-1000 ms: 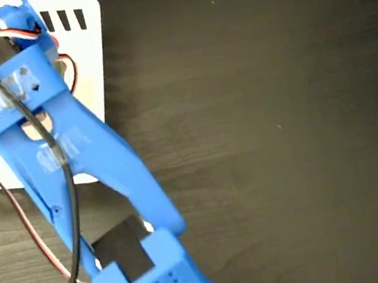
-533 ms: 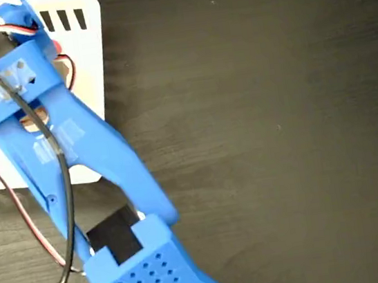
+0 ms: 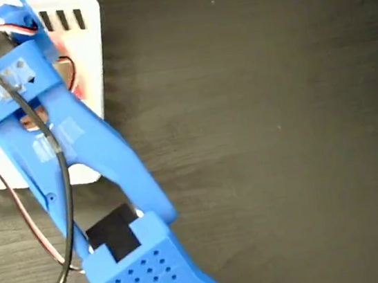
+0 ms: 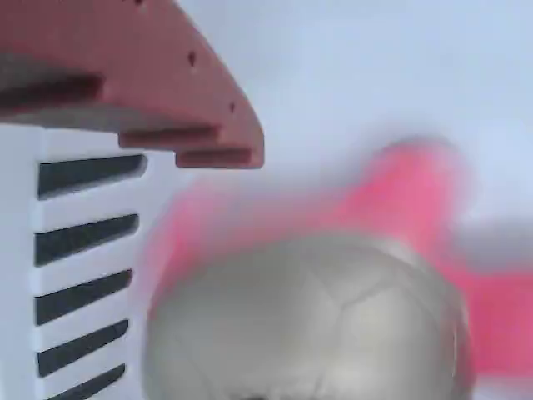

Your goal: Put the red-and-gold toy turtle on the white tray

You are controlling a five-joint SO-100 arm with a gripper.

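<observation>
One blurred turtle (image 4: 308, 308), over tray (image 4: 350, 75).

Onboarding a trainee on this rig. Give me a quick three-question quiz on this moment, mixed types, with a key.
1. True or false: in the wrist view, the black slots show to the right of the red-and-gold toy turtle.
2. In the fixed view, the white tray sits: A) top left; B) bottom right; C) centre.
3. Fill in: the arm reaching over the tray is ___ in colour.

Key: 1 false, the slots are to its left; 2 A; 3 blue.
</observation>
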